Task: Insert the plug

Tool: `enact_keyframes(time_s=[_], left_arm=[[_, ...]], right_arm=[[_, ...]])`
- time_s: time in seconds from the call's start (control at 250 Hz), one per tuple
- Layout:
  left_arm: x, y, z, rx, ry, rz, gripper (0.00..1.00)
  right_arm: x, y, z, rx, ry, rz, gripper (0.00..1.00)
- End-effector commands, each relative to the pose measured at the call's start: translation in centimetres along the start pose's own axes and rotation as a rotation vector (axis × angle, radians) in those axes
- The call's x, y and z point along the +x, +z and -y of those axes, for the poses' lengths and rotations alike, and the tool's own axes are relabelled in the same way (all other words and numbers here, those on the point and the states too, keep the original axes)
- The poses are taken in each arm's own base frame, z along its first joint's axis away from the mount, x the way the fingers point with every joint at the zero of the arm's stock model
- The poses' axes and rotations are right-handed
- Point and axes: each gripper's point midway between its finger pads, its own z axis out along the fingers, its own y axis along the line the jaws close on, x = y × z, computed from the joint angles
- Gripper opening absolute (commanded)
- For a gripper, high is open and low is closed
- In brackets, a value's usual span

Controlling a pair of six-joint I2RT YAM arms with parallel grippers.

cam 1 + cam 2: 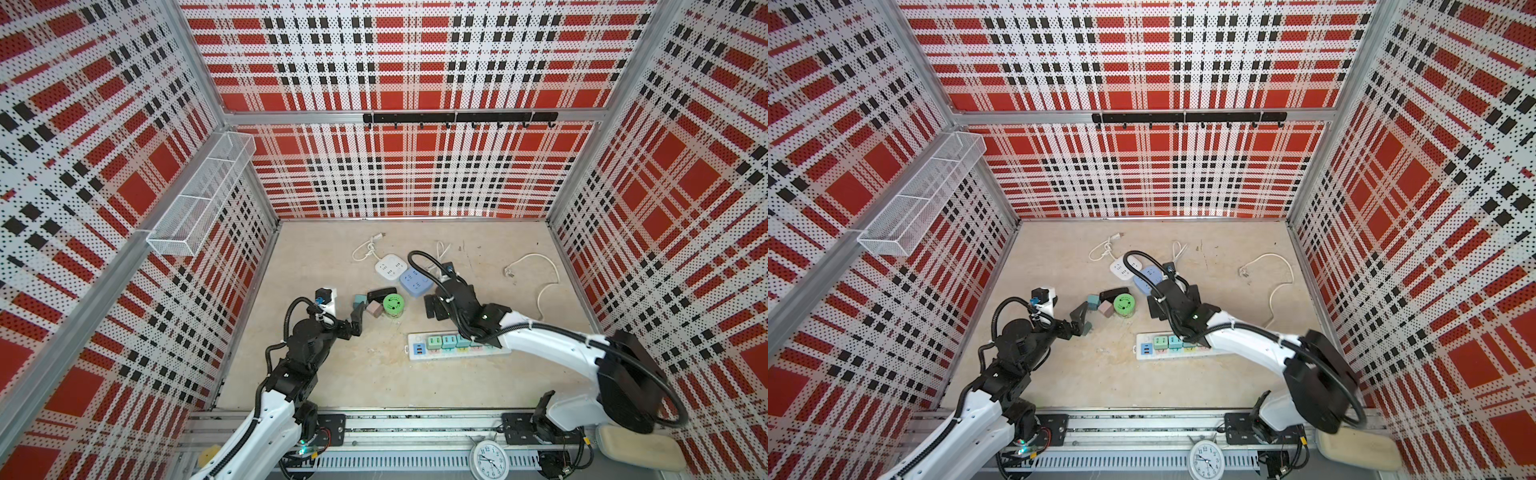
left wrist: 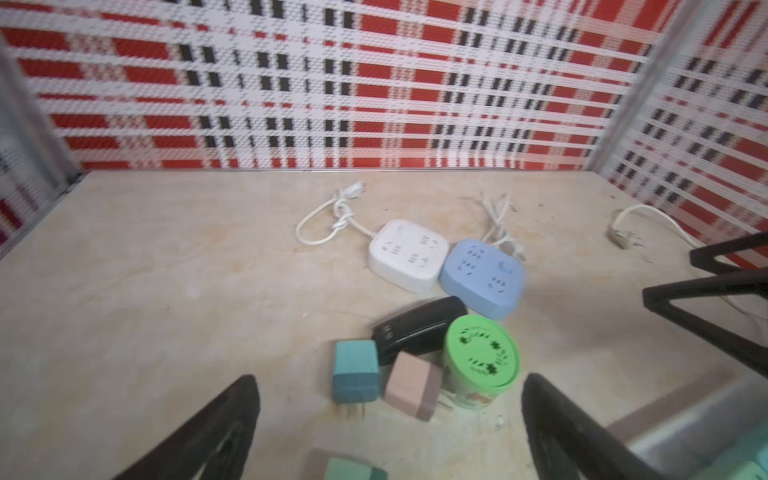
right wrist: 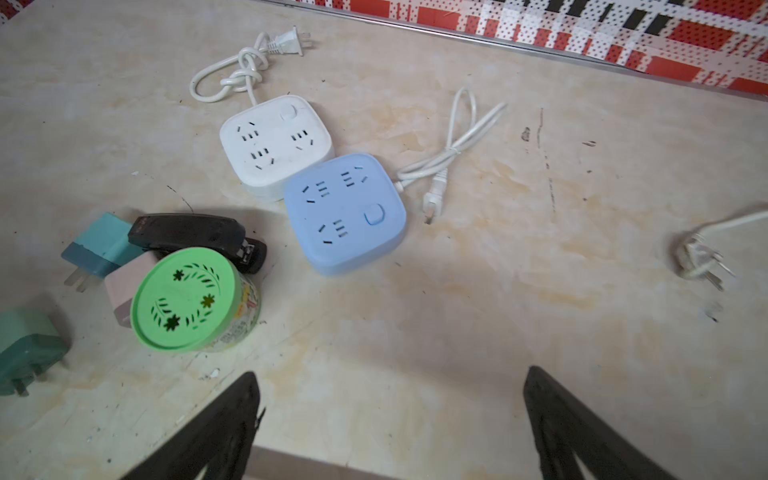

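A: What do the grippers hold at this moment?

B: Nothing. The left gripper (image 2: 390,380) is wide open and empty. The right gripper (image 3: 391,371) is also wide open, with only bare desk (image 3: 519,291) under it.

A: Where is the plug?

B: A green plug (image 2: 353,471) lies on the desk just under the left gripper, below the gap between its fingers. A little beyond the fingertips, a teal plug (image 2: 356,372) and a pink plug (image 2: 411,386) lie side by side. Behind them are a black stapler (image 2: 417,328) and a green-lidded jar (image 2: 482,353). Farthest are the white socket cube (image 2: 409,253) and the blue socket cube (image 2: 482,276).

A: How will it handle?

B: I think it is light and rigid, with smooth sides that may slip. It is best held by two flat opposite sides of the body, never by the metal prongs.
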Motion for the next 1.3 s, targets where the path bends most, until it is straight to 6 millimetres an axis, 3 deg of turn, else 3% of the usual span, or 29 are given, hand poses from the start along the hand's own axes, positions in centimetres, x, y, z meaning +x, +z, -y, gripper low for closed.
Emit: enact_keyframes(time_s=[0.0,0.156,0.712,0.976,1.148,1.293], left_arm=[[-1.1,-0.3,-1.5,-0.059,-0.11,0.093,1.0],[1.4,-0.2,-3.7,-0.15,-0.194,0.13,0.99],[2.6,2.0,-0.9,-0.048,-0.119,-0.02,0.99],[3.1,3.1,-0.1,-0.026,-0.104,-0.066,0.99],[3.2,3.3,-0.1,-0.026,-0.101,-0.073,1.0],[3.1,3.2,-0.3,-0.038,-0.103,-0.063,0.99]], right_arm=[[-0.8,1.1,-1.6,-0.034,0.001,-0.013,1.0],[-1.0,2.0,-1.4,-0.018,0.009,-0.016,1.0],[-1.4,4.9,1.8,0.032,0.082,-0.081,0.97],[-1.6,8.7,-0.4,0.012,0.055,-0.135,0.97],[-3.0,12.3,-2.2,-0.005,0.026,-0.156,0.97],[-4.2,14.4,-2.4,0.037,-0.001,-0.154,0.99]])
